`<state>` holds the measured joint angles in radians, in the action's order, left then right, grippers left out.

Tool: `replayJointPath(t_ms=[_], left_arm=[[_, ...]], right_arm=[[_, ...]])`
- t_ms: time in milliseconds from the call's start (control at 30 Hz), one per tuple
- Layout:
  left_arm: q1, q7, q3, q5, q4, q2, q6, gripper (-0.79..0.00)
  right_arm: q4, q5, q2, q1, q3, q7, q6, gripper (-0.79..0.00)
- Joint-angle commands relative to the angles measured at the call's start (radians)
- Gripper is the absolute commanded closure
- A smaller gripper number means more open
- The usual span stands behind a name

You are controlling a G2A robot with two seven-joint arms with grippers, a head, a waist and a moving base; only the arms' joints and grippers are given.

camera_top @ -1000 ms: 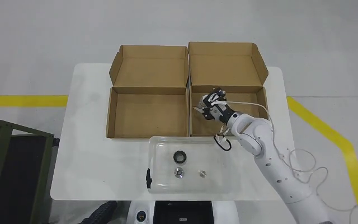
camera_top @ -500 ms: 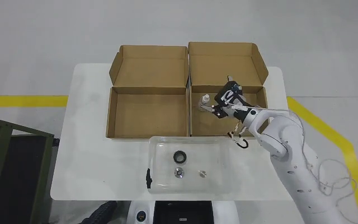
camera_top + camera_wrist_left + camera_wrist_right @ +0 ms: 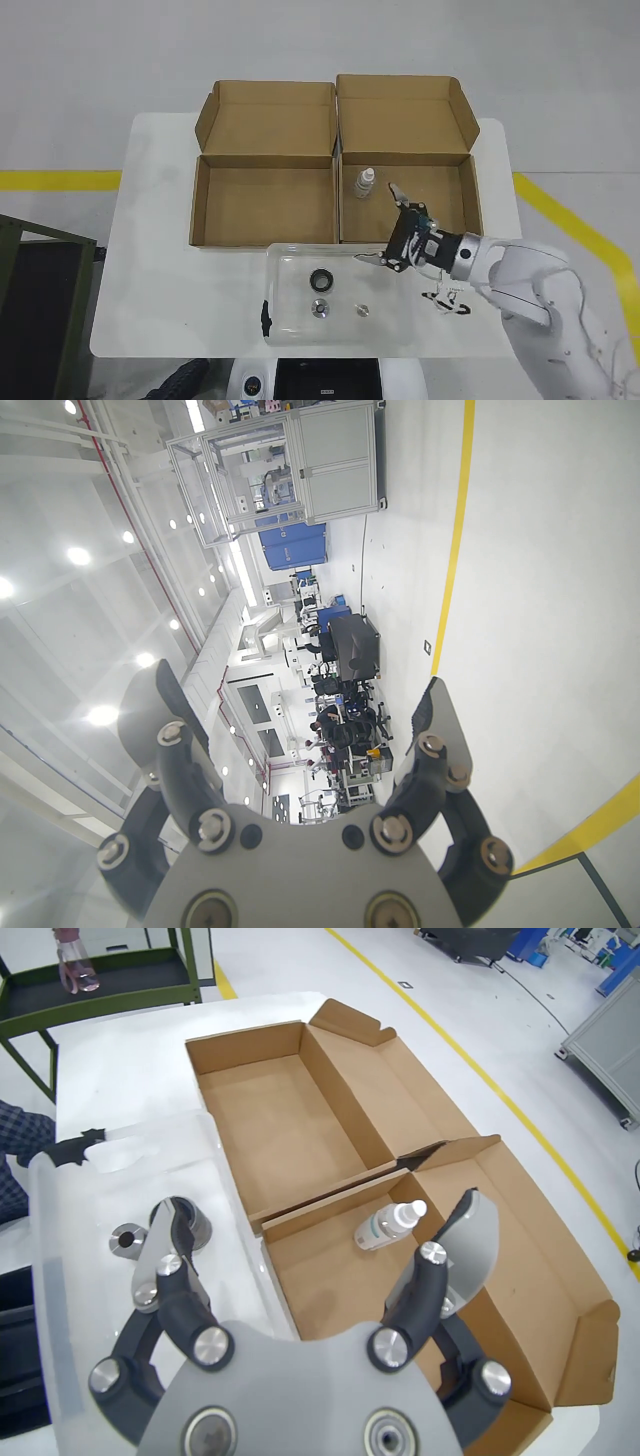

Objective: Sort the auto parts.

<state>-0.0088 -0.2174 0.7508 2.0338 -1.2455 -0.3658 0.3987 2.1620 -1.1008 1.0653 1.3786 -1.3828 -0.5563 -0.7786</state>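
Item: steel bushing [image 3: 125, 1240] in tray [image 3: 270, 300]. I judge it heavy, rigid, slick; I'd grip across its outer wall. Right gripper [image 3: 320, 1203] spread, empty; left gripper [image 3: 300, 677] likewise.

Small white bottle [image 3: 365, 181] with pale cap stands upright on the floor of the right cardboard box [image 3: 440, 205], near its far corner by the wall next to the left cardboard box [image 3: 262, 205]. Both boxes are open, lids folded back. Clear tray [image 3: 275, 300] holds a black ring [image 3: 322, 279], a silver cylinder [image 3: 320, 308] with a central bore just beside it, and a small silver piece [image 3: 364, 310] apart.
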Motion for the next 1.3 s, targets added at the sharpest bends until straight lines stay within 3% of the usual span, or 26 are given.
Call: replayJointPath(t_ms=[0,433,1267], left_arm=[[0.0,0.0,0.0,0.0,0.0,0.0,0.0,-0.785],[0.0,0.0,0.0,0.0,0.0,0.0,0.0,-0.785],[0.0,0.0,0.0,0.0,0.0,0.0,0.0,-0.785]], right_arm=[[0.026,-0.013,-0.005,0.036,-0.019,0.01,-0.03,-0.785],[0.098,-0.198,-0.031,0.186,-0.029,0.061,-0.187,-0.785],[0.026,-0.47,-0.052,0.23,0.087,0.139,-0.19,-0.785]])
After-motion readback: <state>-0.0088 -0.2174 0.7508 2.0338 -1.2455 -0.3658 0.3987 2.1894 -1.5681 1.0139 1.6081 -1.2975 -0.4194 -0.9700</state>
